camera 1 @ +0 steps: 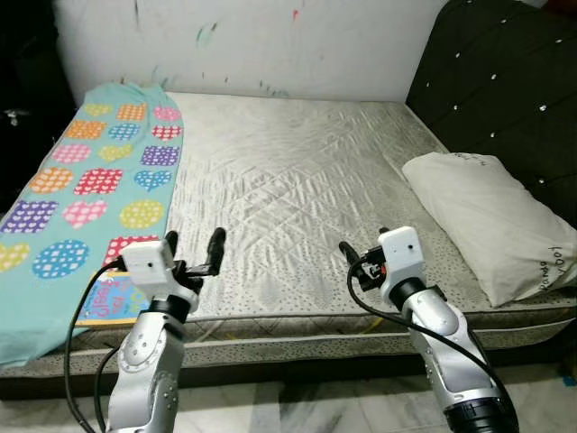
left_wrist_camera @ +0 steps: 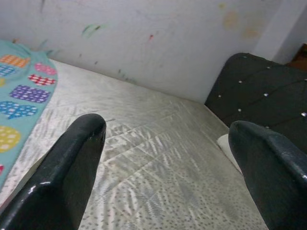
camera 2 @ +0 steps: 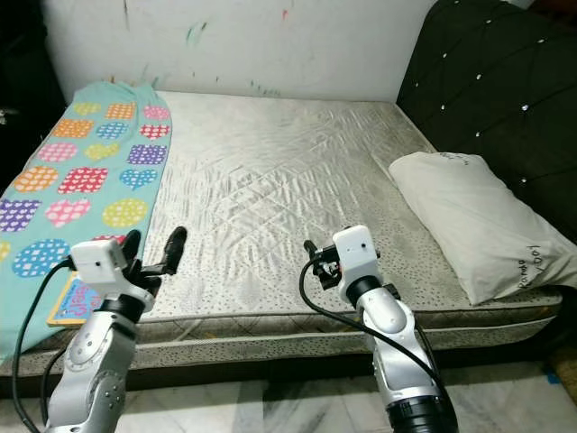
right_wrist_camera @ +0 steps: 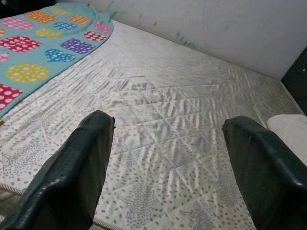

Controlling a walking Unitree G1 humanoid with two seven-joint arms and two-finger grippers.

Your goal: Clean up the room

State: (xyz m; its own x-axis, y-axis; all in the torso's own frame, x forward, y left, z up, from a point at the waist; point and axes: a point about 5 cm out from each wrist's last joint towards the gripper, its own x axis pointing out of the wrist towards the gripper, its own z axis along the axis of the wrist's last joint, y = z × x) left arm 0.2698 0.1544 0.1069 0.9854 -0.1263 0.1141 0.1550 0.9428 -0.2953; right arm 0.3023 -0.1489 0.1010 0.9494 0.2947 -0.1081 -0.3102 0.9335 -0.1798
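A bare, quilted mattress (camera 1: 297, 180) lies before me. Along its left side is spread a teal blanket (camera 1: 99, 171) with colourful dotted hearts, circles and squares. At the right end, against the headboard, rests a white pillow (camera 1: 491, 216). A flat colourful book (camera 1: 106, 299) lies at the blanket's front edge. My left gripper (camera 1: 192, 245) hovers open over the mattress's front edge, just right of the book, holding nothing. My right gripper (camera 1: 362, 251) is open and empty too, over the front edge left of the pillow. Both wrist views look across the mattress between spread fingers (right_wrist_camera: 72, 167).
A black tufted headboard (camera 1: 505, 81) rises at the right end of the bed. Along the far side runs a white wall (camera 1: 270, 36) with paint marks. Pale tiled floor (camera 1: 297, 406) lies below the bed's front edge, between my arms.
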